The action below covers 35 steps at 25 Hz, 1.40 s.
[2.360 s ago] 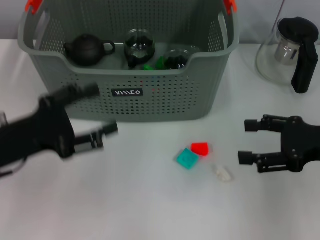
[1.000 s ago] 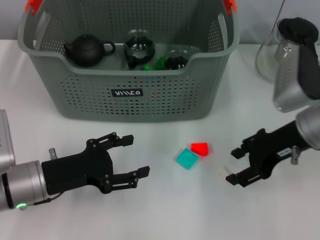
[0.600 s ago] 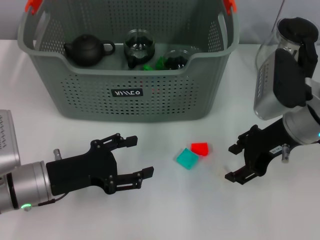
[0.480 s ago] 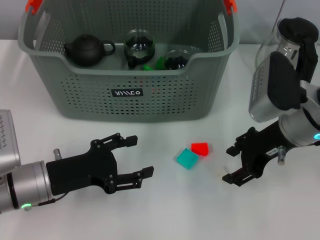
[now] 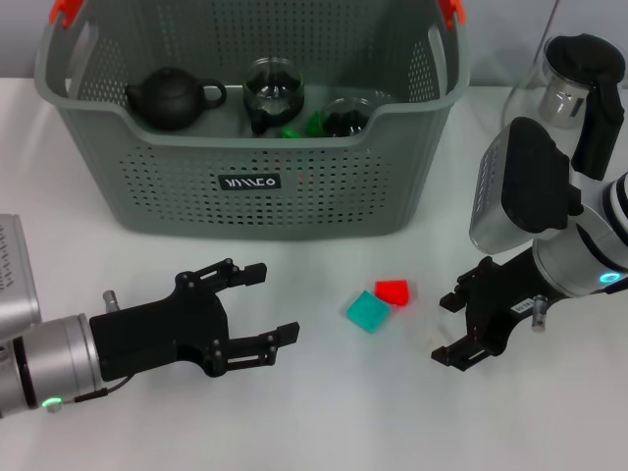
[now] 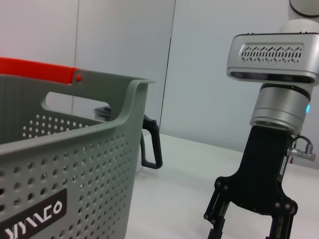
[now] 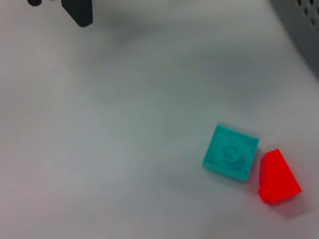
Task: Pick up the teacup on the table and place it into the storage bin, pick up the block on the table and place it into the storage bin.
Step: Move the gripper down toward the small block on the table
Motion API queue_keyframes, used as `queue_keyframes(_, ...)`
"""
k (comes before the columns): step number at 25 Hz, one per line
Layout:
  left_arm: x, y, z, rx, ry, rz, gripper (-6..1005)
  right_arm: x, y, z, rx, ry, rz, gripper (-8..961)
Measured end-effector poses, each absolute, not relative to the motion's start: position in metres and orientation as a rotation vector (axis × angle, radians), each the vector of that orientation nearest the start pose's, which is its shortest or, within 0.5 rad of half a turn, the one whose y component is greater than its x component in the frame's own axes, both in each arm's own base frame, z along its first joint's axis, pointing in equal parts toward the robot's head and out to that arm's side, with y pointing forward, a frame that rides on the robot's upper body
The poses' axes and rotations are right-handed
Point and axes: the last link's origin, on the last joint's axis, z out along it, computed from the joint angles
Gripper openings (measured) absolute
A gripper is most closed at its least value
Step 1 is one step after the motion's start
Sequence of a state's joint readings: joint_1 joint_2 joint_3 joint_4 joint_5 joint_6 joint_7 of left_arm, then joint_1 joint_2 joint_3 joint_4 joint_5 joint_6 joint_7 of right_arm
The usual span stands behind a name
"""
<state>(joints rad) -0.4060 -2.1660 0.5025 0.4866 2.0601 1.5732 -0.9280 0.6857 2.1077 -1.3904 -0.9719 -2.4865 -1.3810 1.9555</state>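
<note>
Silver cylindrical forearms end in matte black two-fingered tools: the left tool (image 5: 263, 304) and the right tool (image 5: 449, 330); a vented grey housing tops the right wrist.

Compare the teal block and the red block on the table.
The teal block is a flat square with a round stud on top; the red block is a smaller wedge with a slanted side. Teal lies nearer the left end effector, red nearer the bin. Both rest on the table, corners almost touching.
</note>
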Motion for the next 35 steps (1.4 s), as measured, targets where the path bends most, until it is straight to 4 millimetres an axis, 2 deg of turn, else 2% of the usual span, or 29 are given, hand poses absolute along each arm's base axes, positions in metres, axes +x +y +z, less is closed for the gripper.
queue_keyframes(10,-0.2966,0.2682,-0.0485,-2.619,-0.469,-0.783,857,0.1999,0.3556,-0.0667,-2.949,0.326,-0.576,763)
queue_keyframes(20,-0.2987,0.2685,-0.0518,-2.612,-0.493,-0.768,857,0.2011,0.361,-0.06,-2.908,0.374,-0.569,732)
queue_keyframes(28,-0.3003,0.2696,-0.0526,-2.607,-0.502,-0.755,856,0.1994,0.3581,-0.0613,-2.924,0.398,-0.567,708)
queue_keyframes(35,-0.3007,0.27,-0.0531,-2.604,-0.505,-0.749,858,0.1961,0.3574,-0.0637,-2.893,0.542,-0.566,686)
